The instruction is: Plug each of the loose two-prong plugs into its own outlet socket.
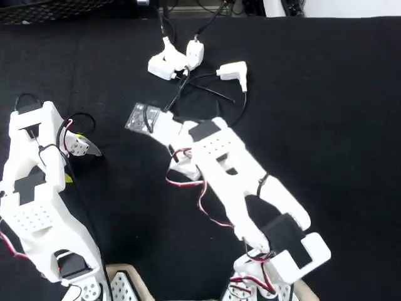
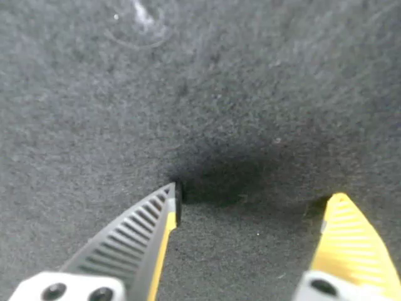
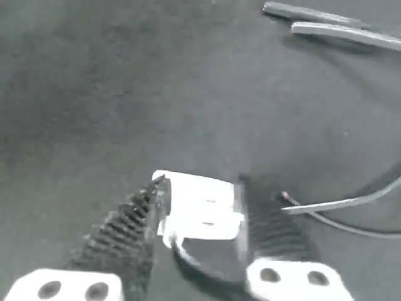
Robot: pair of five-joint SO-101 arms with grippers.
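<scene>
Between the fingers of my right gripper point(image 3: 200, 188) sits one white block point(image 3: 202, 213) with two short slots on its face. The gripper is closed narrowly on it, one finger on each side, low over the black counter point(image 1: 326, 94). I cannot tell whether the block is a plug or a socket. From above, that right gripper point(image 1: 145, 119) lies near the middle of the counter. Beyond it, towards the far edge, I count three more white pieces. Two connector bodies point(image 1: 174, 61) touch each other, and one angled plug point(image 1: 234, 71) lies apart beside them. Thin black cords point(image 1: 207, 91) loop between them. Two grey cords point(image 3: 326, 26) lie side by side ahead of my right wrist. My left gripper point(image 2: 257, 193) stands wide with bare cloth between its tips, well apart from all four pieces at the counter's side point(image 1: 84, 146).
</scene>
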